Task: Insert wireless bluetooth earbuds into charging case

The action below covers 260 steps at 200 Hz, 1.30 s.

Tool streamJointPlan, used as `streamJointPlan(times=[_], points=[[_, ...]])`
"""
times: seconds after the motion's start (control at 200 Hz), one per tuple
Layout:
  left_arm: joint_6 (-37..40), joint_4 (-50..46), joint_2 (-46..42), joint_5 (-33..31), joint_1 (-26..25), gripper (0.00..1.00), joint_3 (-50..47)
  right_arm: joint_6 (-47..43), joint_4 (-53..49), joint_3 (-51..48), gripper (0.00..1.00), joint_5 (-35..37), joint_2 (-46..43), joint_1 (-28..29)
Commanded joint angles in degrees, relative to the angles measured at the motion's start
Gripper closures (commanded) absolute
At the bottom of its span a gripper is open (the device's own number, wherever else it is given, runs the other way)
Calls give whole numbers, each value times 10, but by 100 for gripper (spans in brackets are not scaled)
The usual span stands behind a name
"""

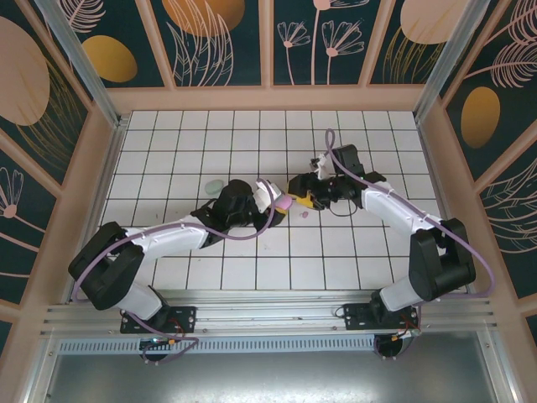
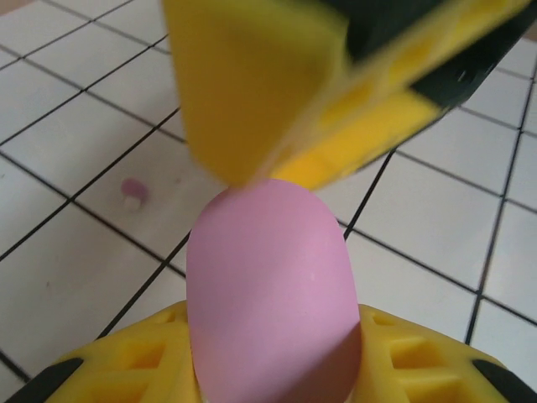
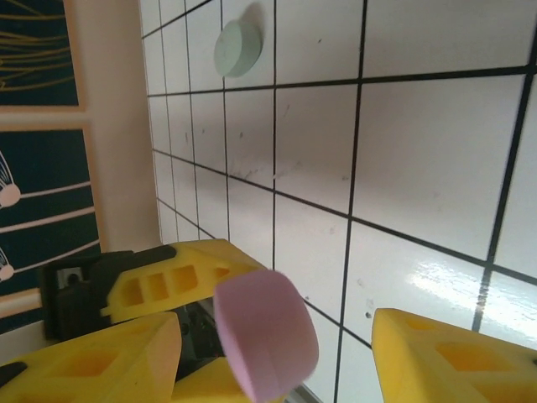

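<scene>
The left gripper (image 1: pixel 278 204) is closed on the pink case (image 2: pixel 268 285), clamping its lower end so that the rounded top stands free above the tiled table (image 1: pixel 168 151). Held this way the case is steady and its upper half is within reach of the other arm, probably so the lid can be worked open, since the case looks closed and no bud can go in until it is lifted. The right gripper (image 1: pixel 309 196) faces it from the far side. Its jaws are apart and grip nothing, and they sit on either side of the case's top. In the left wrist view one yellow finger (image 2: pixel 252 84) presses against or sits just above the crown, though I cannot tell whether it really touches. A purple-pink earbud (image 2: pixel 132 191) lies loose on a tile near the pink case, off to its left in the left wrist view and below it, and it touches neither gripper. It seems to have been left there until the case is open. A mint case (image 3: pixel 239 46) rests flat on the tiles well apart from the pink case, on its left-arm side.
</scene>
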Motion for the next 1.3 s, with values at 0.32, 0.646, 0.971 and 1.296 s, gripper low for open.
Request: streamJointPlan(times=[0.32,0.646,0.971,1.296], points=[[4,-17,-24,66,-3,66,45,-12,-6,17,62,-35,-22,17],[4,-26,9,37,-3,56,89,58,91,-32,85,-26,-56,17],[-23,13,6,5,-3,39,90,92,140,-38,94,-45,-45,-6],[-99,139,-46,38,43,27,8,159,203,-65,95,-43,-52,-45]])
